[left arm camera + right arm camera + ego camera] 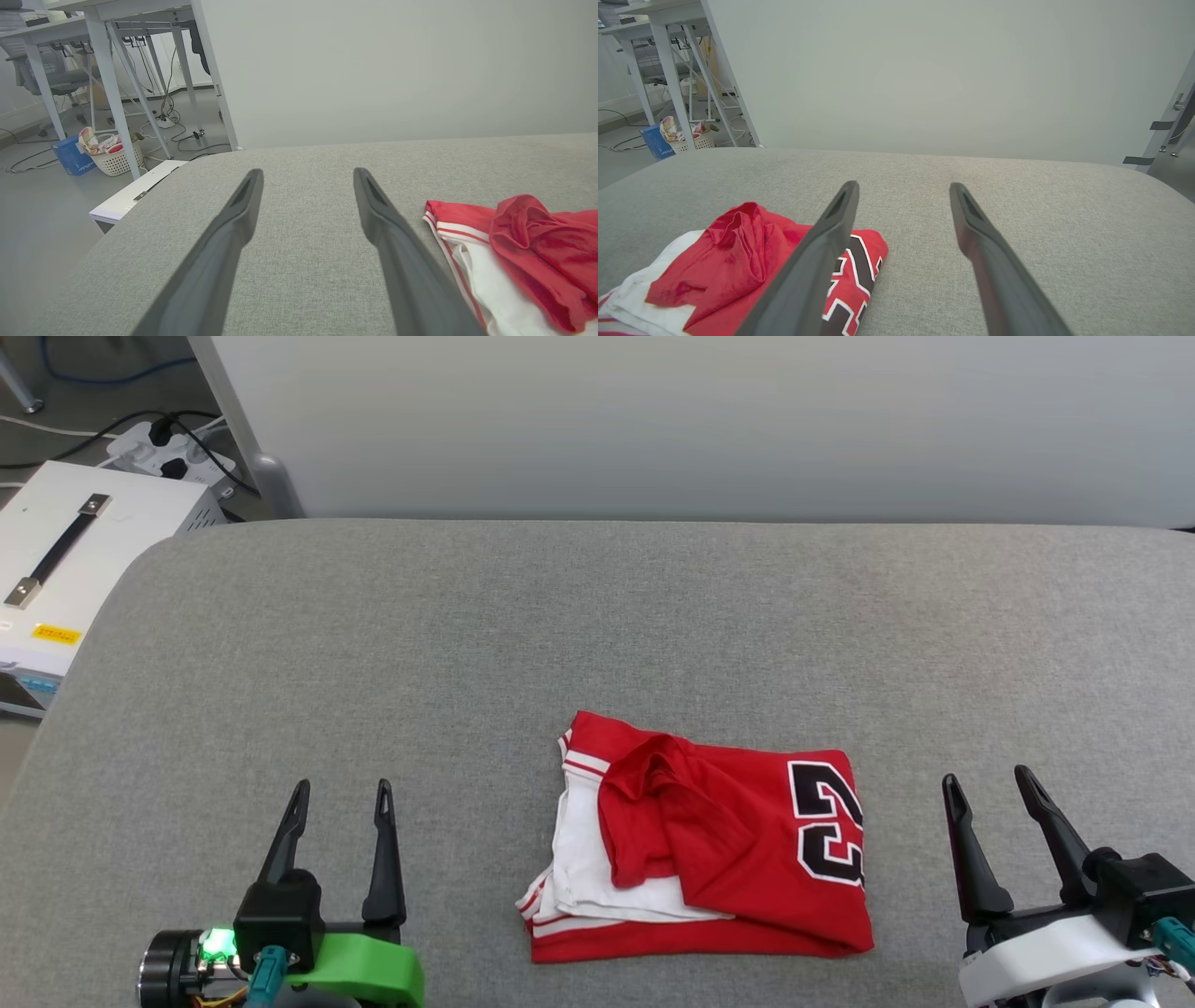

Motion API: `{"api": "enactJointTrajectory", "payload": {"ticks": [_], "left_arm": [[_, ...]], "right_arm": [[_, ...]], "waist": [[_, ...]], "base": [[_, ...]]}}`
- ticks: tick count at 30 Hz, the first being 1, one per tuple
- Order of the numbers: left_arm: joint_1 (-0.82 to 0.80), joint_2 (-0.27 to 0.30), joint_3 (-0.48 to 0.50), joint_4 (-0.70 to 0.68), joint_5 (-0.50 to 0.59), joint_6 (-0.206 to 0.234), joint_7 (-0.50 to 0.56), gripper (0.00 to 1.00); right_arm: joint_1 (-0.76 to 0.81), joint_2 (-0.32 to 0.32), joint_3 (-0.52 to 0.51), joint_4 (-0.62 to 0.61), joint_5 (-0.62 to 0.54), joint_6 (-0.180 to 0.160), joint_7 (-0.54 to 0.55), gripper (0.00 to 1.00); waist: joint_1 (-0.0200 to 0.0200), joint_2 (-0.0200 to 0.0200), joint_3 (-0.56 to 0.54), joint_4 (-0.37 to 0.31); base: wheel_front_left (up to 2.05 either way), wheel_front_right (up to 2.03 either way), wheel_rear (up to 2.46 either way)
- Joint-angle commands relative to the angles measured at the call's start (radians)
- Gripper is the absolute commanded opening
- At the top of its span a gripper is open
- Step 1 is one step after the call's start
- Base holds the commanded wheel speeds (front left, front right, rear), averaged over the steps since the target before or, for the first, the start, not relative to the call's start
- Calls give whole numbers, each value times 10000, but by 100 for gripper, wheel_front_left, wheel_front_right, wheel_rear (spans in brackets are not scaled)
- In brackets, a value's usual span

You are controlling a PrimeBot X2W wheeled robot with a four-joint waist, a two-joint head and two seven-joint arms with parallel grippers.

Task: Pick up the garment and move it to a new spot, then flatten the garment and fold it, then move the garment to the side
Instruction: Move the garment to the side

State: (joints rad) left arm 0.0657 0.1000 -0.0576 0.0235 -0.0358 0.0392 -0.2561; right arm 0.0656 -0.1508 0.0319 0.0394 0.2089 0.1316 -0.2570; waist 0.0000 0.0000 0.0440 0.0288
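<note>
The garment (728, 845) lies in a loosely folded red heap on the grey table (597, 635), near the front edge and a little right of centre. A white sleeve with striped trim shows at its left, a black "23" print at its right. My left gripper (342, 791) stands open at the lower left, well apart from the cloth. At the lower right my right gripper (987, 777) is open too, a short way right of the garment. The left wrist view has the garment (523, 252) right of my open fingers (224, 242). In the right wrist view the garment (728, 261) lies to the left, partly behind one finger (822, 252).
A white case with a black handle (65, 551) and a power strip with cables (168, 453) sit on the floor past the table's left corner. A pale wall panel (709, 420) stands behind the table. White desk legs and a laundry basket (114, 154) are further left.
</note>
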Motion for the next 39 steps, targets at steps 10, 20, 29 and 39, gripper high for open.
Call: {"api": "enactJointTrajectory", "payload": {"ticks": [10, 20, 29, 39], "left_arm": [[-37, -14, -15, -60, 17, 26, -57, 100], [-286, -83, -104, -53, 22, 7, -57, 100], [-526, -161, -215, -49, 39, 20, -57, 100], [-1064, -291, -507, 43, 19, 16, -57, 100]], "right_arm": [[-1891, -694, 211, -452, 59, -9, 192, 100], [-4470, -2461, 1536, -291, 2192, -9, 4252, 100], [-4833, -3809, 2664, 471, 5293, -9, 8801, 100], [-3725, -3820, 3360, 1073, 7177, -9, 10522, 100]], "waist": [[0, 0, 243, 95], [0, 0, 662, 319], [0, 0, 1030, 485], [0, 0, 1748, 920]], "base": [[0, 0, 0], [0, 0, 0], [0, 0, 0], [0, 0, 0]]}}
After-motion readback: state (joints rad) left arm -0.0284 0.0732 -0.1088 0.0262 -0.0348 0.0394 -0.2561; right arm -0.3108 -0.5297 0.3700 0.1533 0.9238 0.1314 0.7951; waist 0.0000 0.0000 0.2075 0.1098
